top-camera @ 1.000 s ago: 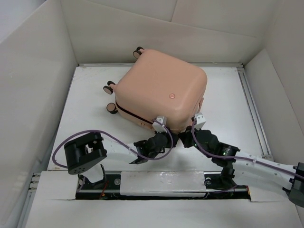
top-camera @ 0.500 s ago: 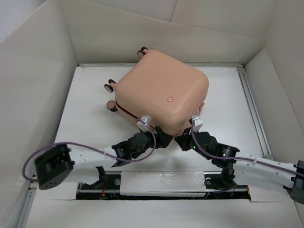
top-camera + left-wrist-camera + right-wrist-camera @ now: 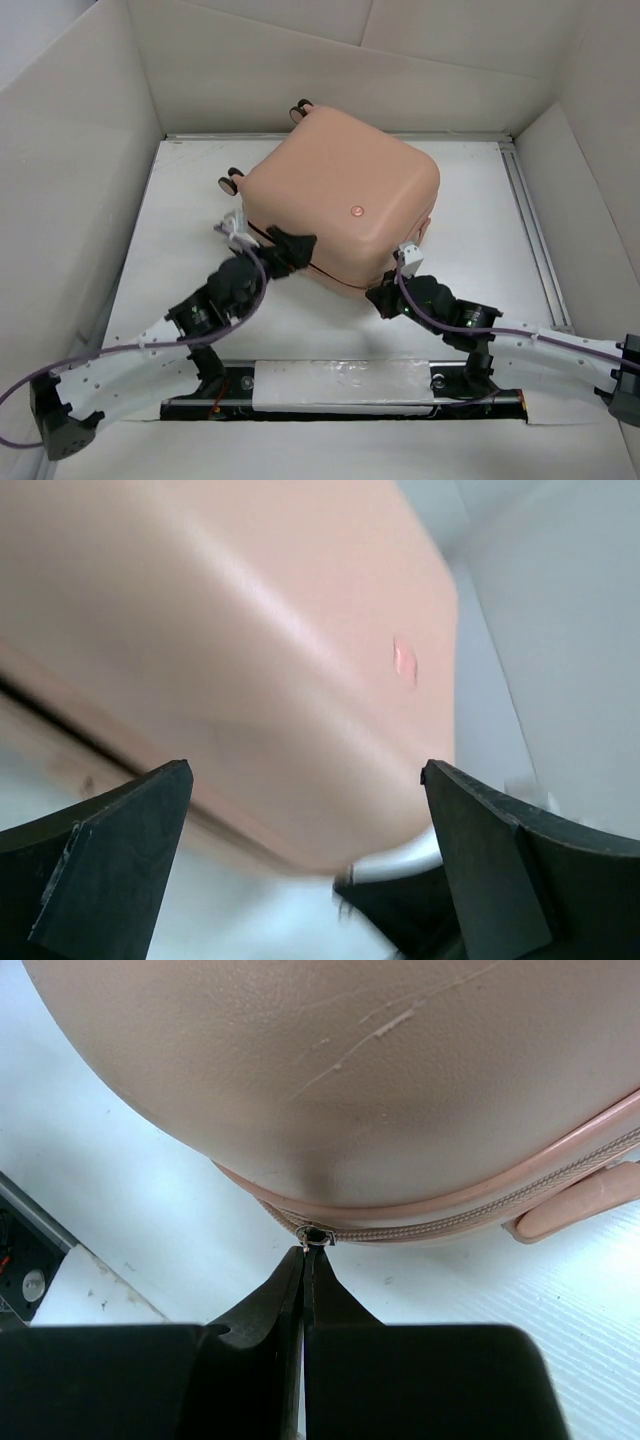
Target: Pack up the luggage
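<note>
Top view: the luggage (image 3: 345, 205) is lying closed on the table (image 3: 190, 230), the left gripper (image 3: 285, 250) is hovering released at the luggage's near-left edge, and the right gripper (image 3: 378, 298) is sitting at its near corner. Left wrist: fingers (image 3: 110, 870) are standing wide apart, luggage shell just ahead. Right wrist: fingers (image 3: 260, 1320) are clenching the zipper pull (image 3: 316, 1235) at the luggage's seam.

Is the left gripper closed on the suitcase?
No, the left gripper is wide open, its jaws far apart in front of the suitcase.
</note>
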